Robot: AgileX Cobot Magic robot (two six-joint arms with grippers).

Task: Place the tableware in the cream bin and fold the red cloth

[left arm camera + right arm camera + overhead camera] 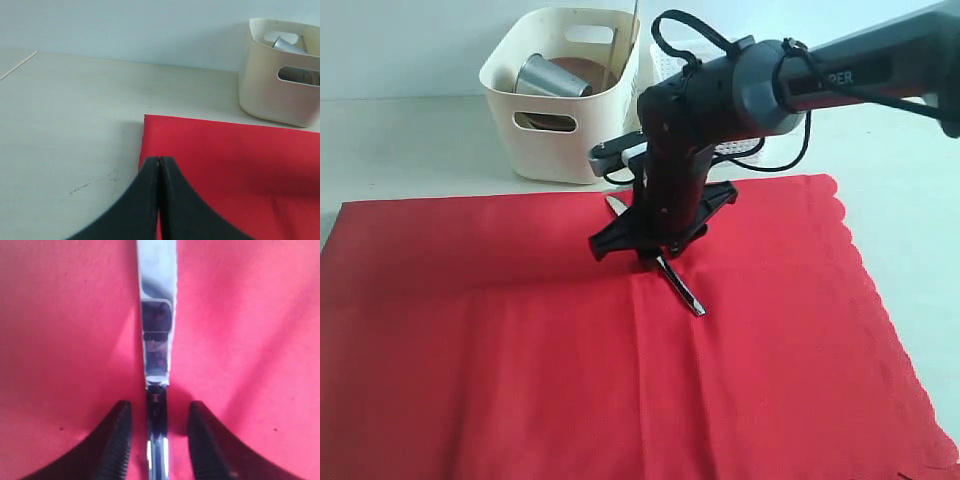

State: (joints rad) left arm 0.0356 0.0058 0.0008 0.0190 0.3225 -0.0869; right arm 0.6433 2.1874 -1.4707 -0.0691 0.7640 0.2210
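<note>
The large bright red rectangular cloth with a scalloped edge (500, 370) lies spread flat over the pale desk (400, 150), nearest in the exterior view and not yet folded; one corner shows in the left wrist view, where the left pincer (159, 162) is held well above the table, clenched on nothing, its black fingers pressed together; it is probably parked there ready for the folding. Farther in, near the cloth's middle, the slim silver table knife (682, 287) lies flat on the fabric, the only tableware visible outside the bin; the right pincer (159, 412) stands over its handle, released and partly open, with a ribbed finger (117, 440) on either side and red cloth showing in each gap, so it straddles the knife without gripping; whether the tips touch the cloth I cannot tell. Beyond the cloth's far edge stands the tall cream plastic bin with oval handles (555, 150), holding the steel cup (552, 78) and the round brown plate (588, 68); a white lattice basket (665, 62) sits behind the arm.
</note>
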